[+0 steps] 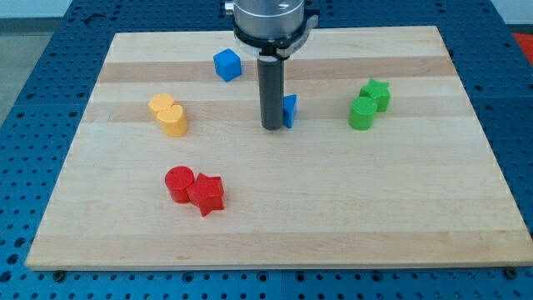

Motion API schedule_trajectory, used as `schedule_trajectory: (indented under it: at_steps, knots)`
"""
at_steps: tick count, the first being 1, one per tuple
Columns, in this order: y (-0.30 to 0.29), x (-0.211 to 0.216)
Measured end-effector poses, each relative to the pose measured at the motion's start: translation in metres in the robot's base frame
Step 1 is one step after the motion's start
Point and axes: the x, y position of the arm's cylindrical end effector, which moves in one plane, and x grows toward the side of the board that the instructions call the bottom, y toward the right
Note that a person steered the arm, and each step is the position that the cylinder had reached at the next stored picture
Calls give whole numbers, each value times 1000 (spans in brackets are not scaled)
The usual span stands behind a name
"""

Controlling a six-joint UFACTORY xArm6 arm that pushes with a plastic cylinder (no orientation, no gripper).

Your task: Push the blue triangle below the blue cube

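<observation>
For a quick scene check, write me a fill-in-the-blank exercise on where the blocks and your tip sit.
1. My tip stands against the view's ___ side of the blue triangle.
2. The blue cube lies toward the view's upper ___ of that triangle.
3. The red cylinder touches a red ___.
4. The two green blocks sit on the view's ___ side of the board.

Missing words: left; left; star; right

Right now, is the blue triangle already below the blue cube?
No, the blue triangle sits well toward the view's right of the blue cube, against my tip.
</observation>
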Motion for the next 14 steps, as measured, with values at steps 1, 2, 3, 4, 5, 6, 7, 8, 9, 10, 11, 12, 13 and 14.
schedule_trajectory:
  at_steps: [1,2,3,4,5,6,7,8,9,10,11,12,13,14]
  knots:
    - [24,6]
    - [63,14]
    - [93,14]
    - [88,11]
    - [63,0]
    - [33,-21]
    - [-2,-39]
    - [-14,-46]
    - [-11,-41]
    - [-17,-31]
    - [-35,-32]
    - [-51,-51]
    - [-56,-71]
    - [-56,-78]
